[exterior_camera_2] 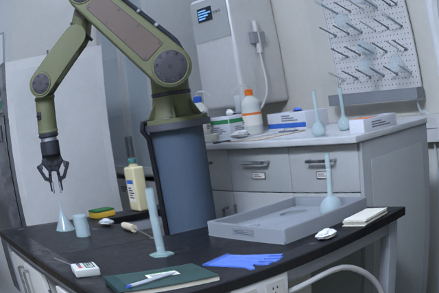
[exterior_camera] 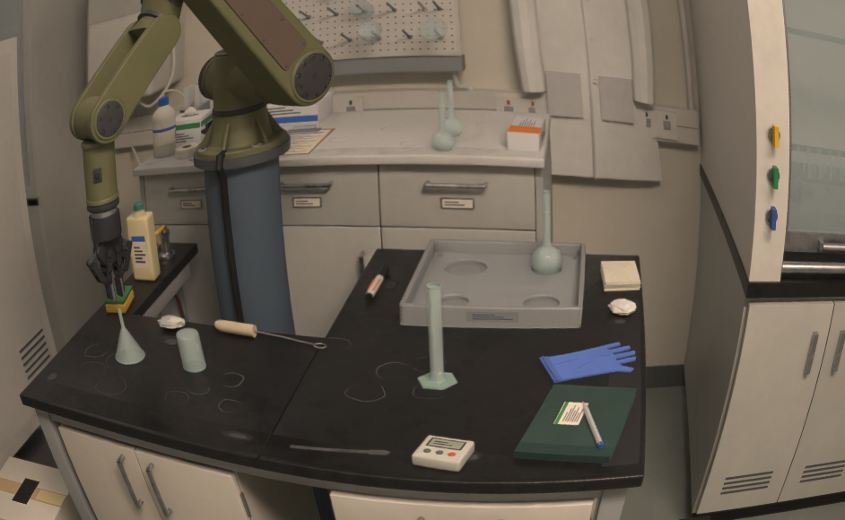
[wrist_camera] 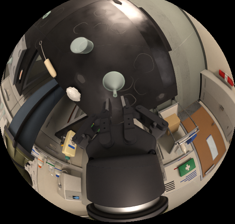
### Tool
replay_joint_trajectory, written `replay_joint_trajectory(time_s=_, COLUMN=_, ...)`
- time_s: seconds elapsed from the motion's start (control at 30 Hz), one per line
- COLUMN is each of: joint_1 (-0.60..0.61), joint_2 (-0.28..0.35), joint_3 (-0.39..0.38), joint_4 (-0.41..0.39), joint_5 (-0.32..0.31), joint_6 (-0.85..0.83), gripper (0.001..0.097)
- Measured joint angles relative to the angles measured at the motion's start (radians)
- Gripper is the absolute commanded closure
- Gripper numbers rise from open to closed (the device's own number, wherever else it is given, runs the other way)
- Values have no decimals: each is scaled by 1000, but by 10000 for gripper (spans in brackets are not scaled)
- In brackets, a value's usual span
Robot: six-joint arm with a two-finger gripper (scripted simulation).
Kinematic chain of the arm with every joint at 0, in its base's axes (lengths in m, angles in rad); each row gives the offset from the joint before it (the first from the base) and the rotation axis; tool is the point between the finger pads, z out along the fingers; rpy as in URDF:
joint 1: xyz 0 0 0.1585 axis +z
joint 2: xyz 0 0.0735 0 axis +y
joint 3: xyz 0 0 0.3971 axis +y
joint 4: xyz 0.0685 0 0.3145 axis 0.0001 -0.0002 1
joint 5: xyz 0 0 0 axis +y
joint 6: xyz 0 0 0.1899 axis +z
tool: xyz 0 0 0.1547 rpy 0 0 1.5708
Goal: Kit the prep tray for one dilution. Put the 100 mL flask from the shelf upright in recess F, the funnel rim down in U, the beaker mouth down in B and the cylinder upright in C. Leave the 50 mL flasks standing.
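The pale green funnel [exterior_camera: 128,340] [exterior_camera_2: 64,218] [wrist_camera: 114,82] stands rim down with its stem up at the left end of the black bench. My gripper [exterior_camera: 114,290] [exterior_camera_2: 56,187] [wrist_camera: 114,103] hangs straight above the stem, its fingers partly open and empty. The beaker [exterior_camera: 191,350] [exterior_camera_2: 81,225] [wrist_camera: 81,45] stands beside the funnel, apart from it. The cylinder [exterior_camera: 435,337] [exterior_camera_2: 155,222] stands upright in the middle of the bench. The grey tray [exterior_camera: 494,282] [exterior_camera_2: 283,219] holds a long-necked flask [exterior_camera: 546,240] [exterior_camera_2: 329,187] upright in its back right recess. Two smaller flasks [exterior_camera: 446,123] [exterior_camera_2: 328,116] stand on the rear counter.
A yellow bottle [exterior_camera: 143,241] and a sponge [exterior_camera: 119,300] sit on the back left arm of the bench behind my gripper. A bottle brush [exterior_camera: 264,333], a crumpled wipe [exterior_camera: 171,321], a marker [exterior_camera: 376,282], a timer [exterior_camera: 442,452], a blue glove [exterior_camera: 587,361] and a green notebook [exterior_camera: 574,423] lie on the bench.
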Motion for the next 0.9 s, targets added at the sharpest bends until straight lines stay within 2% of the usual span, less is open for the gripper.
replay_joint_trajectory(time_s=0.9, joint_1=0, joint_2=92, joint_3=4, joint_4=0, joint_5=-97, joint_6=0, gripper=691)
